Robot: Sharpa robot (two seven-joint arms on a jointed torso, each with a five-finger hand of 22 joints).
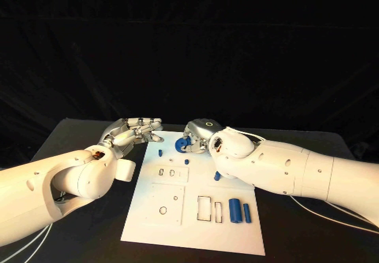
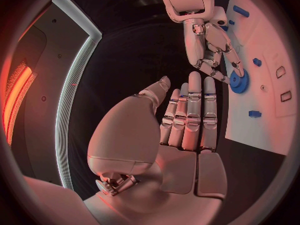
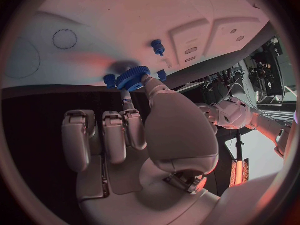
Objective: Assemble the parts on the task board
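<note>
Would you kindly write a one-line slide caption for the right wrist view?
Right hand pinches a blue gear over the white task board, beside a standing blue peg.

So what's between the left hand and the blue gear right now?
Nothing: in the left wrist view, only a short gap separates the left hand from the blue gear.

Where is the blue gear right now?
The blue gear is pinched by the right hand over the far end of the task board, opposite the open left hand.
</note>
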